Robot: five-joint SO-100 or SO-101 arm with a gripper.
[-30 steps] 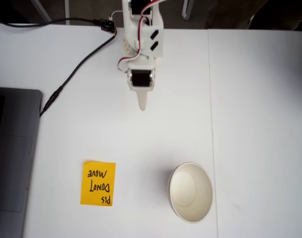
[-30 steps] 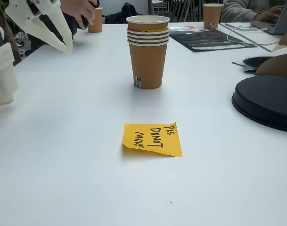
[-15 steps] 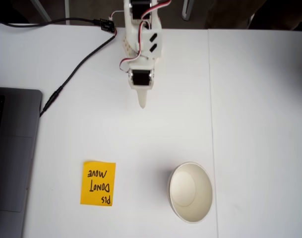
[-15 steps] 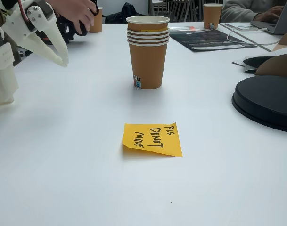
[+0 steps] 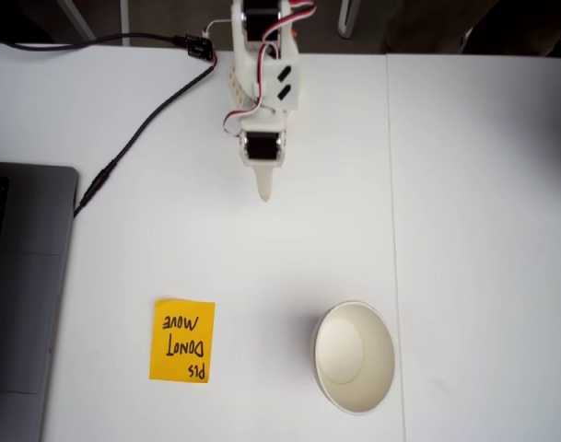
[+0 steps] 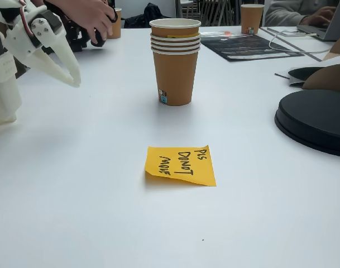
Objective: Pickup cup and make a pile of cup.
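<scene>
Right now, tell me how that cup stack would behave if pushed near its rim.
The cup stack looks tall on a narrow base, so it would probably tip rather than slide. Thin paper walls likely dent under a squeeze. The nested cups probably make it steadier than one.

In the fixed view from above, the pile of cup (image 5: 354, 356) stands on the table (image 5: 483, 230), right of the sticky note (image 5: 182, 340). A laptop (image 5: 22, 295) lies at the left edge; the gripper (image 5: 264, 193) hangs off to the side of the cups.

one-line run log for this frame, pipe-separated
stage: stack built | claw: shut, holding nothing, raised off table | cup stack: upright, apart from claw | yellow note: flat, in front of stack
</scene>
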